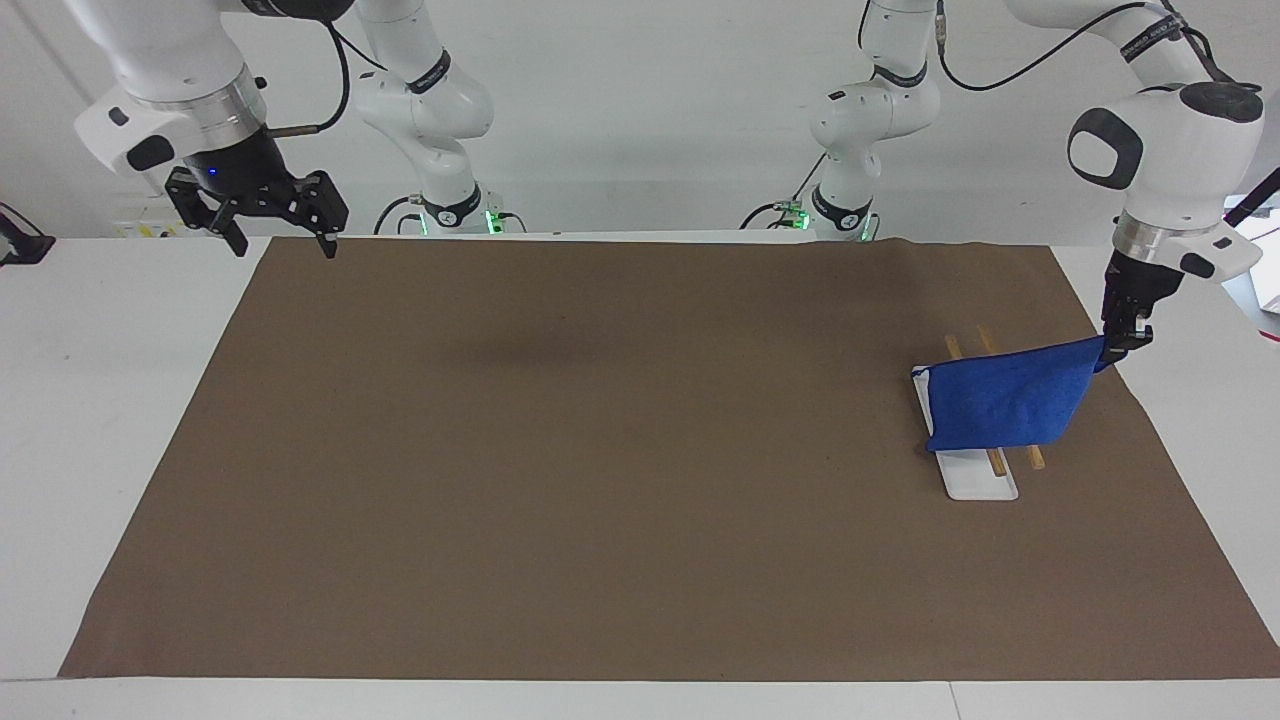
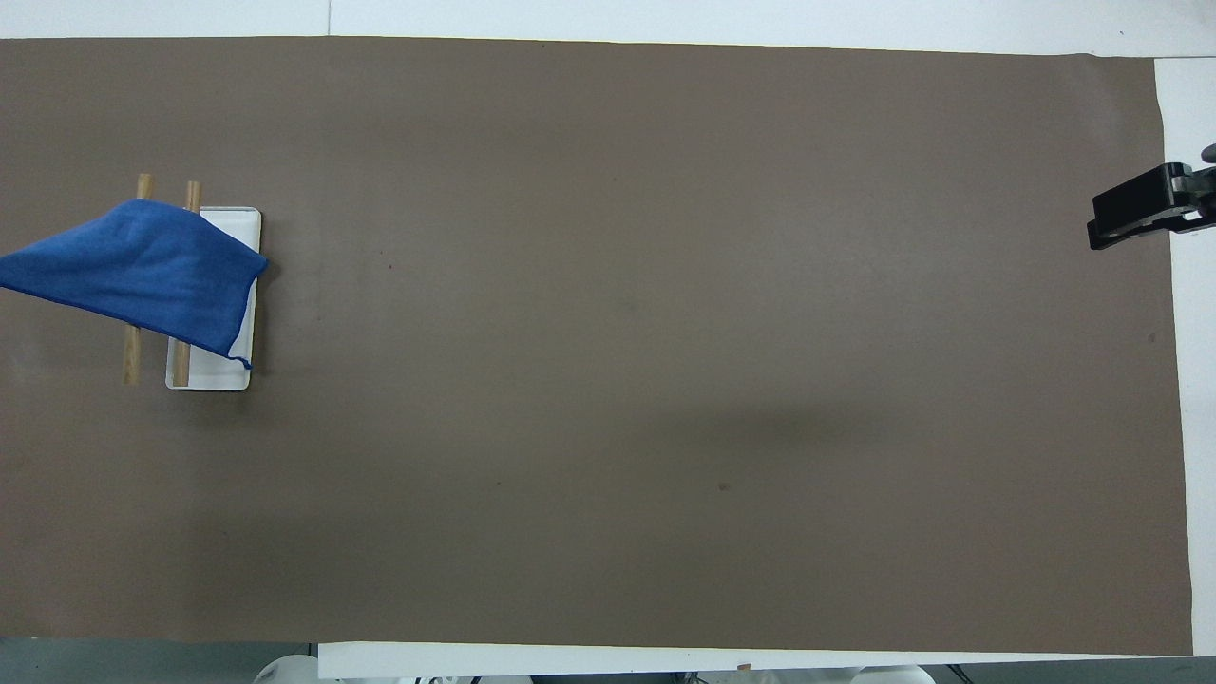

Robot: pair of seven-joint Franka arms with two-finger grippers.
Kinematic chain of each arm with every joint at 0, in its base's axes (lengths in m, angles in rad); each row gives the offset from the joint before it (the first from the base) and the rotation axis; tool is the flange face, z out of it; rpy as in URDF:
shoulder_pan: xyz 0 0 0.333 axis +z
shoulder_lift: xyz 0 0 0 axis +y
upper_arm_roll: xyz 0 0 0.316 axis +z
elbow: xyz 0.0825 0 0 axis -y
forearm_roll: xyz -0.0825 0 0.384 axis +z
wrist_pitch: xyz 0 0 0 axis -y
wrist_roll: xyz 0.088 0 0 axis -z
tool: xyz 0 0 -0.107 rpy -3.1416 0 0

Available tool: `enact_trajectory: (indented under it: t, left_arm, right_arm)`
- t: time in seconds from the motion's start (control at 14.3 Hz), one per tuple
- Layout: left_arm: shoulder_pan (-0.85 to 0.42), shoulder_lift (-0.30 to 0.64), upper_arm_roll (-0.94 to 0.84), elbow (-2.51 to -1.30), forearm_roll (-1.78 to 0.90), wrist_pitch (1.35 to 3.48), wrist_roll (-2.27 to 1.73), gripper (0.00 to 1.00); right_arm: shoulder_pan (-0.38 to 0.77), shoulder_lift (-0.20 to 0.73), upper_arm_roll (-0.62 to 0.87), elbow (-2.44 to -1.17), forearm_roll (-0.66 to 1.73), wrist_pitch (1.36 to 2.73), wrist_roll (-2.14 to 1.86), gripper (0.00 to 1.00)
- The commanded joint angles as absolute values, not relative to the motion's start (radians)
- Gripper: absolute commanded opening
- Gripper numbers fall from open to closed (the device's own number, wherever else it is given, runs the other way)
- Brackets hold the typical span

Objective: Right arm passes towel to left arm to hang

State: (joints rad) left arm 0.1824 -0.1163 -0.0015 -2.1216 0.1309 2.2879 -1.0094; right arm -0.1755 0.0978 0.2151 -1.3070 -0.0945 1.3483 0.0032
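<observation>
The blue towel point(image 1: 1005, 398) hangs stretched over two wooden rods point(image 1: 992, 459) on a white stand point(image 1: 980, 484) at the left arm's end of the table. It also shows in the overhead view point(image 2: 142, 271). My left gripper point(image 1: 1122, 340) is shut on the towel's upper corner, beside the stand, and holds it taut. The left gripper is out of the overhead view. My right gripper point(image 1: 280, 235), with a blue light, is open and empty, raised over the brown mat's corner at the right arm's end. A part of it shows in the overhead view point(image 2: 1140, 214).
A brown mat point(image 1: 620, 450) covers most of the white table point(image 1: 90, 400). The rods point(image 2: 133, 347) and white stand point(image 2: 214, 375) sit on it near the left arm's end.
</observation>
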Motion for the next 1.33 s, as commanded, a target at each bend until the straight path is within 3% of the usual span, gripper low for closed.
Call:
enact_trajectory:
  t: [0.0, 0.07, 0.14, 0.56, 0.77, 0.98, 1.26]
  left_arm:
    - [0.227, -0.109, -0.011, -2.148, 0.147, 2.306, -0.992, 0.68]
    - [0.241, -0.101, -0.011, -2.148, 0.146, 2.306, -0.999, 0.90]
    - [0.242, -0.100, -0.011, -2.148, 0.146, 2.306, -1.000, 1.00]
    - [0.175, -0.106, -0.020, -2.069, 0.138, 2.239, -0.994, 1.00]
    - [0.068, -0.106, -0.025, -1.914, 0.135, 1.969, -0.948, 1.00]
    - [0.009, -0.075, -0.021, -1.735, 0.022, 1.684, -0.633, 1.00]
    - [0.003, -0.095, -0.026, -1.692, -0.002, 1.526, -0.250, 1.00]
  right_arm:
    - [-0.186, 0.081, 0.222, -1.338, -0.090, 1.364, -0.002, 1.00]
    - [-0.186, 0.077, 0.216, -1.356, -0.095, 1.379, -0.005, 1.00]
    - [-0.183, 0.065, 0.209, -1.370, -0.097, 1.388, -0.005, 1.00]
    - [-0.077, 0.014, 0.115, -1.448, -0.100, 1.382, 0.051, 1.00]
    - [-0.067, -0.002, 0.104, -1.466, -0.100, 1.339, 0.072, 1.00]
    - [-0.064, -0.024, 0.080, -1.494, -0.095, 1.348, 0.075, 1.00]
    - [-0.040, -0.023, 0.044, -1.497, -0.087, 1.361, 0.063, 1.00]
